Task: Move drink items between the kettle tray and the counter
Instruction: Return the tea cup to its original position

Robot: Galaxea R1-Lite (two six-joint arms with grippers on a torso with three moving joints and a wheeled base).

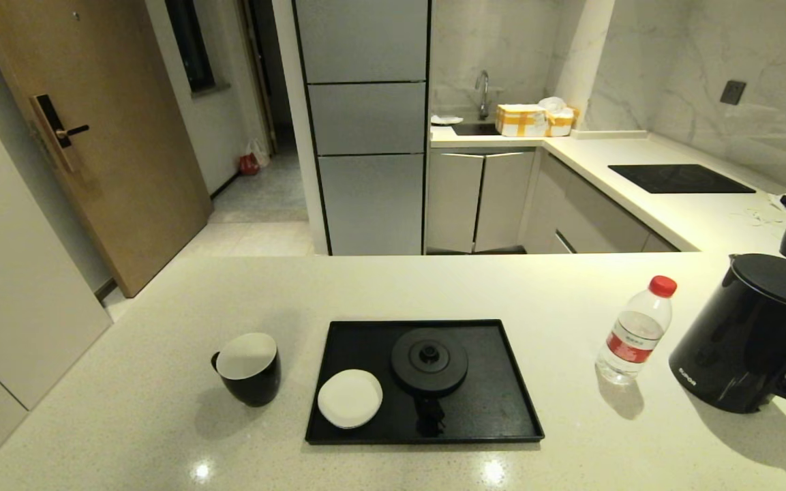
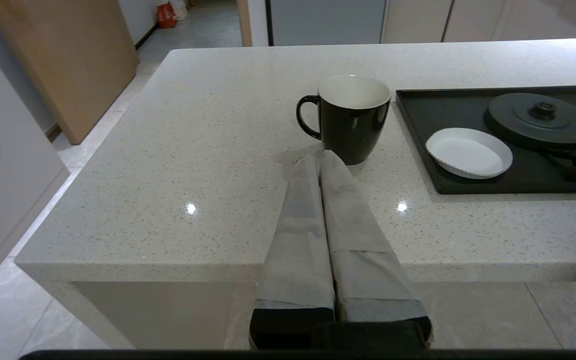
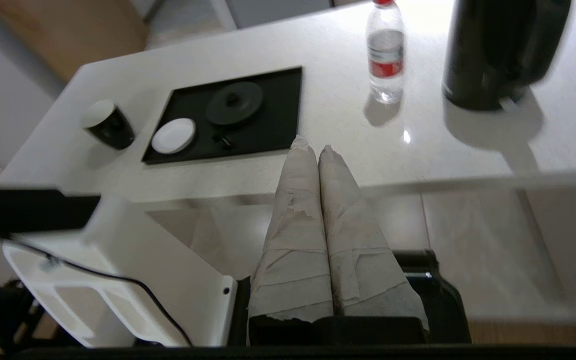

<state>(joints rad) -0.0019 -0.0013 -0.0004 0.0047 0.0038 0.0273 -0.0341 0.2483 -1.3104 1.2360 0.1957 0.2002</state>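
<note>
The pale speckled bench (image 1: 161, 409) carries the black kettle tray (image 1: 502, 409) at its middle, which holds only the round kettle base disc (image 1: 429, 359) and a shallow white dish (image 1: 350, 398) just beside it. The tall black kettle (image 1: 747, 334) stands on the bench far to the right with the red-capped water bottle (image 1: 635, 332) near it, and the black mug (image 1: 249, 368), empty, sits left of the tray. The left end effector (image 2: 321, 155) and the right end effector (image 3: 312, 147) both have their fingers pressed together on nothing, held back off the bench's near edge.
</note>
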